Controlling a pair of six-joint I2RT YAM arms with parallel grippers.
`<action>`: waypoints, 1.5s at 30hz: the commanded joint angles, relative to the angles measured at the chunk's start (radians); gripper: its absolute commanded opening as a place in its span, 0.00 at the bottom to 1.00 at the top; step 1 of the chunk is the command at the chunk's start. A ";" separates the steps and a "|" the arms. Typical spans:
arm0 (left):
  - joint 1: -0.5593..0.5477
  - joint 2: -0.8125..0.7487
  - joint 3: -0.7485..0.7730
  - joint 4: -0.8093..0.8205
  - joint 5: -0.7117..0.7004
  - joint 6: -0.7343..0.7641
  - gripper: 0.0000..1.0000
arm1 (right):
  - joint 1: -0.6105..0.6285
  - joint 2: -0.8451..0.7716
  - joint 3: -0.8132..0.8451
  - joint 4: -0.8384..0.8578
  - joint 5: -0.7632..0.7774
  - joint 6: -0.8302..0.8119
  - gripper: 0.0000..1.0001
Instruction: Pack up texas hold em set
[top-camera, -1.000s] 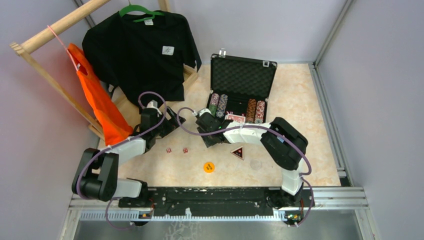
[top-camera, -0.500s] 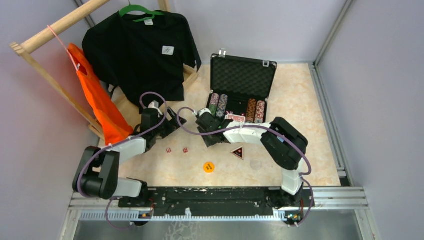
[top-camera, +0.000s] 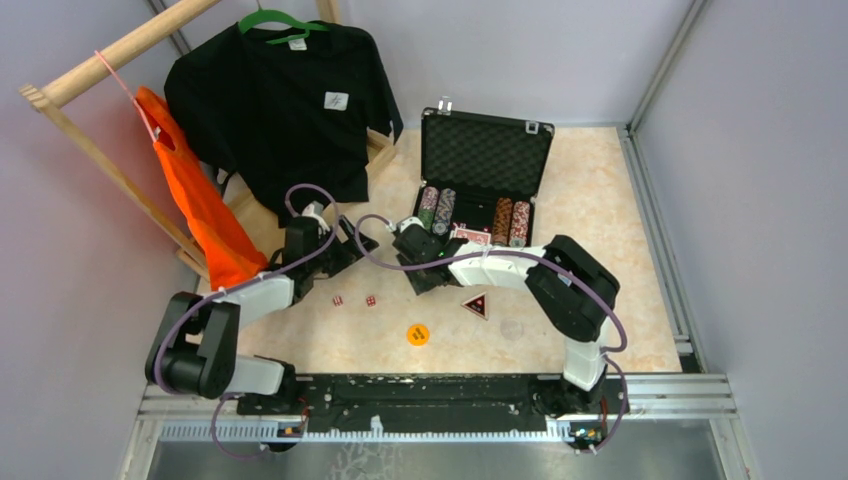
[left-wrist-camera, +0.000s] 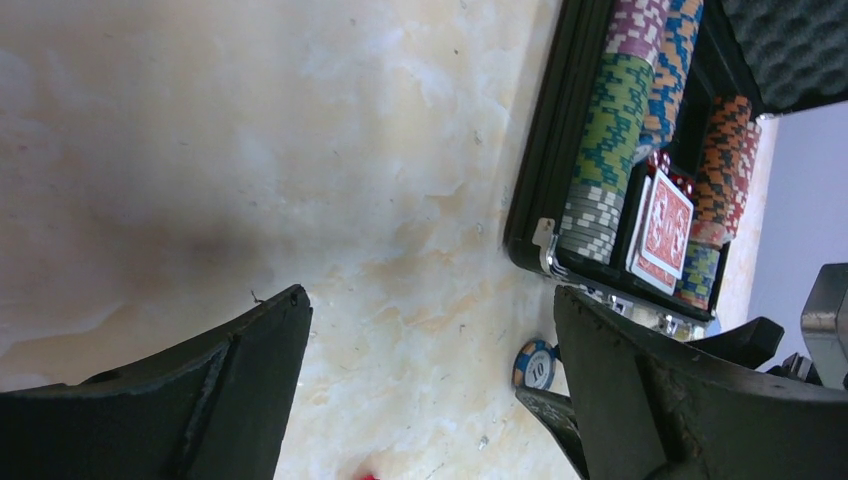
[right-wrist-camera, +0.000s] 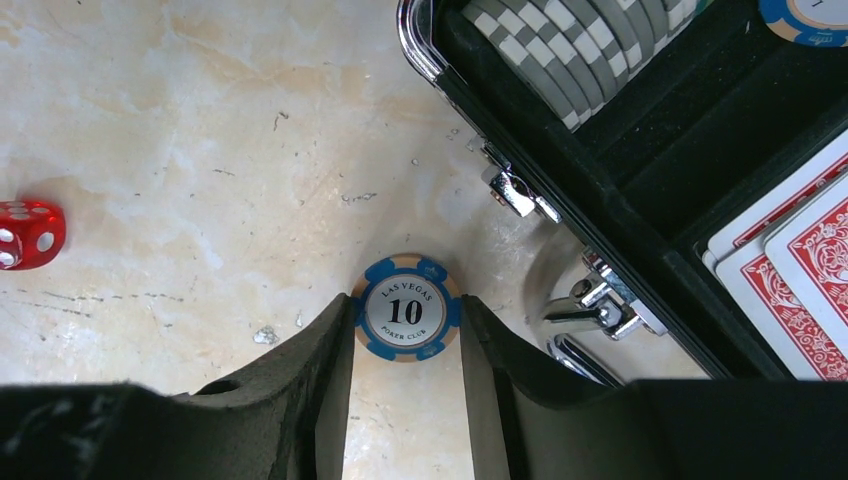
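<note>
Beside the open case, on the tabletop, my right hand pinches a blue chip lying flat; my left hand hangs spread wide nearby.

The top camera looks steeply down from far off, the case mid-frame; both wrist cameras look down, close, at the case's front corner, sharing the blue chip.
</note>
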 joint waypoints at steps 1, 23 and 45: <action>-0.029 0.016 0.027 0.031 0.058 0.018 0.95 | -0.001 -0.077 0.038 0.001 0.014 -0.012 0.38; -0.087 0.048 0.029 0.056 0.252 0.016 0.91 | -0.006 -0.059 0.029 0.001 0.044 -0.004 0.60; -0.086 0.084 0.036 0.054 0.234 0.040 0.93 | -0.035 0.013 -0.003 0.021 -0.009 -0.016 0.62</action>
